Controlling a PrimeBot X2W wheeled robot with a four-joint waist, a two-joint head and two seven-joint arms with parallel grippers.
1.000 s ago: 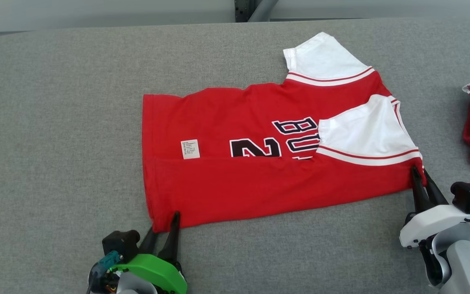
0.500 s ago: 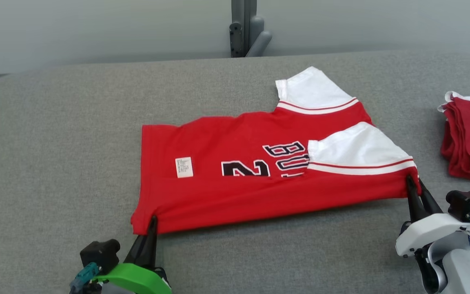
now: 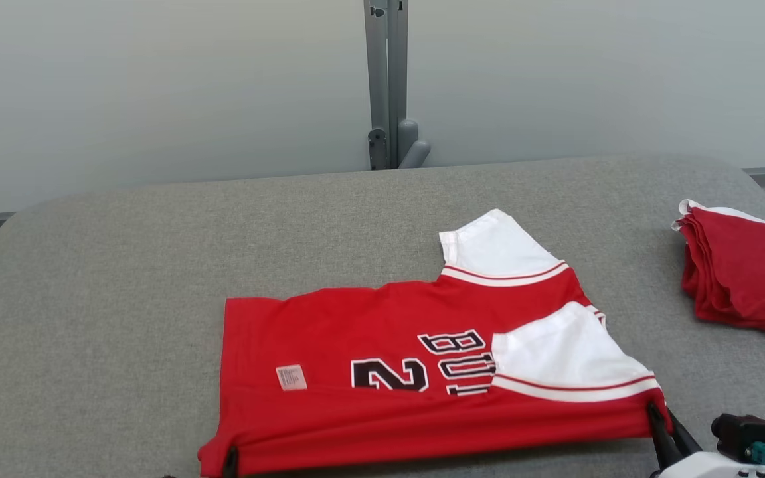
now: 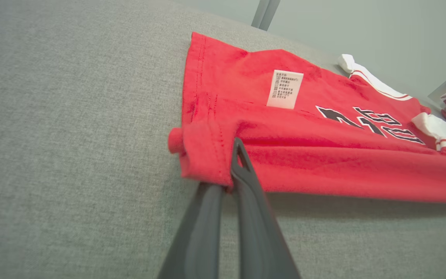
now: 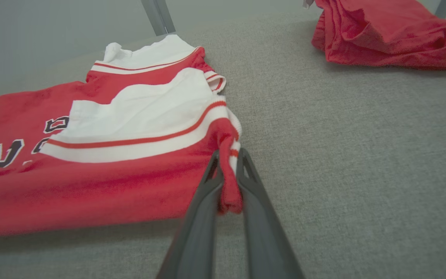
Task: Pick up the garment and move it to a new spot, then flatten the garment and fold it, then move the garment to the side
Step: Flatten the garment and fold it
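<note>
The garment [image 3: 382, 358] is a red jersey with white sleeves, black lettering and a small white label, lying partly folded on the grey padded table [image 3: 123, 279]. My left gripper [image 3: 230, 461] is shut on its near left hem corner, which is bunched around the fingers [image 4: 242, 162] in the left wrist view. My right gripper [image 3: 660, 425] is shut on the near right corner by the white sleeve; the red cloth [image 5: 229, 193] is pinched between both fingers. The near edge [image 4: 343, 182] is lifted off the table, with a shadow beneath it.
A pile of folded red clothes [image 3: 741, 279] lies at the table's right edge, also in the right wrist view [image 5: 389, 35]. A grey metal post [image 3: 386, 79] stands behind the table against a pale wall. Bare grey table surface spreads to the left and behind the garment.
My left gripper has shut on the hem corner. The left gripper has raised the near edge. The head camera has tilted up, so the whole scene sits lower in the picture.
</note>
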